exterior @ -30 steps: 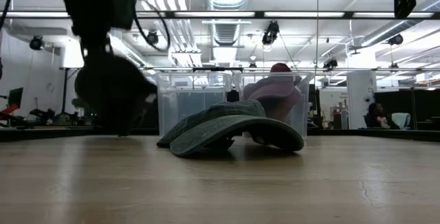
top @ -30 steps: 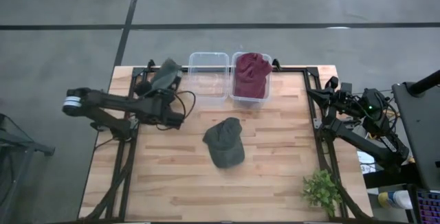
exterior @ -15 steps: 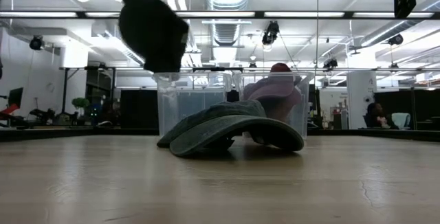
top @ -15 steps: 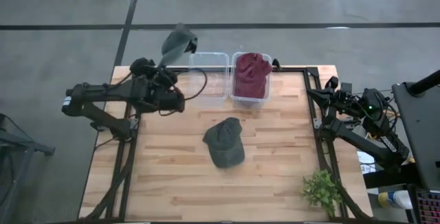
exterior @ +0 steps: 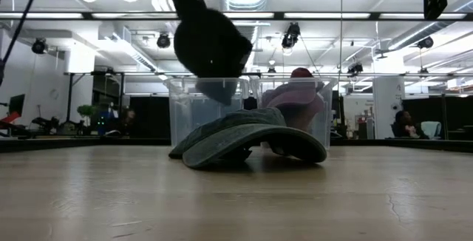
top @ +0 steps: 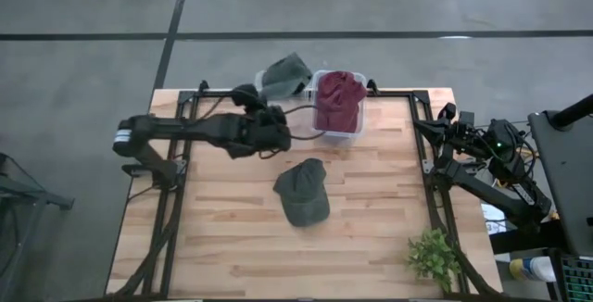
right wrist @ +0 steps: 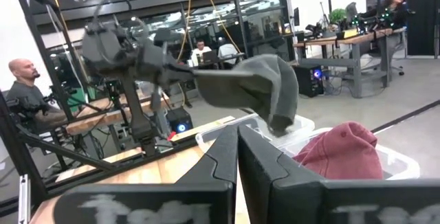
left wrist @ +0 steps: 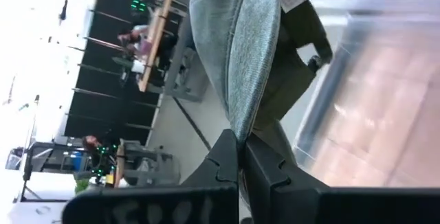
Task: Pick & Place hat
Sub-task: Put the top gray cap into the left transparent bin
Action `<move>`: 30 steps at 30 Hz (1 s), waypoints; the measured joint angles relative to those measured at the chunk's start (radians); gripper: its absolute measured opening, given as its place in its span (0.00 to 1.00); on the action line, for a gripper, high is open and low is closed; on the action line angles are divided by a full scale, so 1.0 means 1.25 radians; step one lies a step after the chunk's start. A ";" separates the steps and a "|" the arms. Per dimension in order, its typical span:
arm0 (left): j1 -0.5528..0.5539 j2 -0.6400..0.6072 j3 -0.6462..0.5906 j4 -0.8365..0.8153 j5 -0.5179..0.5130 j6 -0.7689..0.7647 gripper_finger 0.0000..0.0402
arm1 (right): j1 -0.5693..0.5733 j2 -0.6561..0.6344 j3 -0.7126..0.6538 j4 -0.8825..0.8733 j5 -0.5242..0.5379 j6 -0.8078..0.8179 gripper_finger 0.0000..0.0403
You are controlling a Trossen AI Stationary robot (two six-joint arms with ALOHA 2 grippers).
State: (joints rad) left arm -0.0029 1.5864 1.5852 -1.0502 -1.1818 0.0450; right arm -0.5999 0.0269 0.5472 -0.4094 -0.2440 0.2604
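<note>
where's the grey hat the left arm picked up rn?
In the high view the grey hat hangs from the shut left tool, above the clear bin at the table's far edge, just left of the bin holding the maroon hat.

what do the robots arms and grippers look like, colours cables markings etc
Both arms are dark, near black, built of slim jointed links. The left arm has a white-banded joint near its base and loose black cables looping by the wrist. Its left gripper has two flat black fingers. The right arm shows exposed wiring; its right gripper looks the same.
</note>
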 joint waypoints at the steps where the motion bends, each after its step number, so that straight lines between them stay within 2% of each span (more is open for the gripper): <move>1: 0.002 0.015 0.000 -0.006 0.011 0.003 0.00 | 0.000 0.000 0.000 0.000 0.000 0.001 0.02; 5: 0.007 0.060 0.005 -0.057 0.016 0.008 0.00 | 0.000 0.000 0.000 0.000 0.000 0.001 0.02; 11: 0.027 0.084 0.015 -0.092 0.068 0.007 0.00 | 0.000 0.000 0.000 0.000 0.000 0.001 0.02; 19: 0.071 0.114 0.012 -0.096 0.103 0.059 0.02 | 0.000 0.000 0.000 0.000 0.000 0.002 0.02; 24: 0.096 0.141 0.012 -0.096 0.104 0.111 0.02 | 0.000 0.000 0.000 0.000 0.000 0.004 0.02; 30: 0.098 0.159 0.011 -0.096 0.068 0.183 0.03 | 0.000 0.000 0.000 -0.001 0.000 0.016 0.02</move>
State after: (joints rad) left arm 0.1198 1.7855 1.5995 -1.1698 -1.0973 0.2742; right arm -0.5998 0.0269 0.5472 -0.4103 -0.2443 0.2809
